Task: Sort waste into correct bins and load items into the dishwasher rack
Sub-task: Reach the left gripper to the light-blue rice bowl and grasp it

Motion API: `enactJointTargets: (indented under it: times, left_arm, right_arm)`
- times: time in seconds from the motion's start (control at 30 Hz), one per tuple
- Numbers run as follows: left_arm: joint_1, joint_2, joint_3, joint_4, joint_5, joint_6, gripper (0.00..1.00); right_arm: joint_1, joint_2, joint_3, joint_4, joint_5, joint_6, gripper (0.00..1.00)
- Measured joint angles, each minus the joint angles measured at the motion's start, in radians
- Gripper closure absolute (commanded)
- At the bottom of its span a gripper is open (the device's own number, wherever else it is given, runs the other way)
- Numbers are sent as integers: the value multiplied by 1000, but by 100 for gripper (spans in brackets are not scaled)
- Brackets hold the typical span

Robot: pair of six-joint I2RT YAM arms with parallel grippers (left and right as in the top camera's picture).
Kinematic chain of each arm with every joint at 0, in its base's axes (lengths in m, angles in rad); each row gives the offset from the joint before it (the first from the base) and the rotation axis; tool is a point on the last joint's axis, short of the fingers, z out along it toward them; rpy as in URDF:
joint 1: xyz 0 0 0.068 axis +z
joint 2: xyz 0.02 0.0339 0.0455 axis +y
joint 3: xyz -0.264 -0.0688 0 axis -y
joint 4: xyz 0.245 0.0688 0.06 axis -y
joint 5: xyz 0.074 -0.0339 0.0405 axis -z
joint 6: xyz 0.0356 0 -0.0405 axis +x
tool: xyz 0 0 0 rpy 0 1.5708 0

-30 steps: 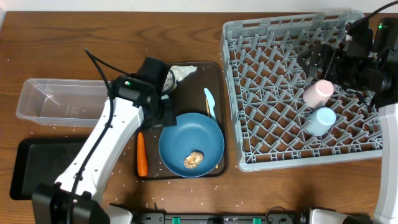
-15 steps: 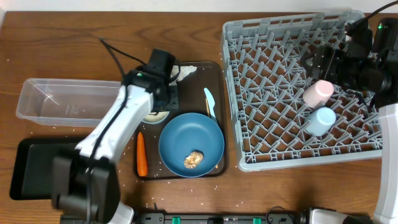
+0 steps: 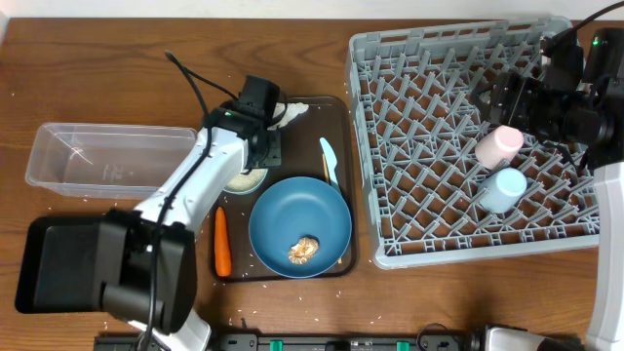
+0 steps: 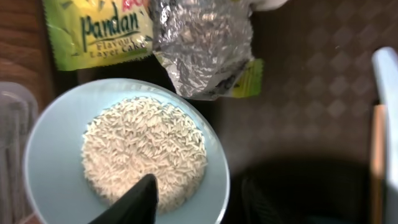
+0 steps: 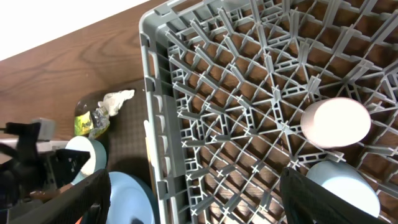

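Left end effector (image 4: pixel 198 186) is low over the pale blue bowl (image 4: pixel 50 149), which sits on the left part of the brown serving tray (image 4: pixel 311 93) and holds loose white rice (image 4: pixel 143 149). One finger (image 4: pixel 140 196) hangs over the rice and the other looks to be outside the rim. The rim is between them, but it's only straddled, not pinched yet. Crumpled wrapper (image 4: pixel 199 43) lies right at the bowl's far rim.

Likely step: grab the bowl and dump the rice. Seat the rim deep between the fingers, squeeze firmly, lift level so nothing spills onto the counter, and don't snag the wrapper. Tip only once over the clear tub (image 3: pixel 97 156), far left.

Right end effector (image 5: pixel 196 186) is spread wide and empty, above the rack (image 3: pixel 429 127) by the pink cup (image 3: pixel 498 144), well apart from this.
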Motion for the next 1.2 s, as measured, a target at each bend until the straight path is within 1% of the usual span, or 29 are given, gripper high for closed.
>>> enactJointTargets:
  times: [0.07, 0.13, 0.23, 0.33, 0.37, 0.63, 0.67, 0.77, 1.07, 1.2]
  left_arm:
    - [0, 37, 0, 8, 0, 3, 59]
    - [0, 73, 0, 20, -1, 2, 62]
    - [0, 100, 0, 39, -1, 3, 69]
    - [0, 99, 0, 48, -1, 1, 80]
    - [-1, 99, 0, 49, 0, 2, 81]
    - [-1, 109, 0, 56, 12, 5, 81]
    - [-2, 115, 0, 58, 13, 5, 87]
    - [-1, 141, 0, 60, 15, 1, 94]
    - [-11, 146, 0, 61, -22, 2, 94]
    - [-19, 145, 12, 1, -23, 3, 94]
  right_arm:
    - [0, 0, 0, 0, 0, 0, 18]
    - [0, 0, 0, 0, 0, 0, 18]
    - [0, 0, -3, 0, 0, 0, 17]
    - [0, 0, -8, 0, 0, 0, 18]
    - [0, 0, -8, -1, 0, 0, 17]
    - [0, 0, -13, -1, 0, 0, 18]
    - [0, 0, -13, -1, 0, 0, 18]
    - [0, 0, -14, 0, 0, 0, 18]
    - [0, 0, -14, 5, 0, 0, 16]
    - [0, 0, -14, 6, 0, 0, 16]
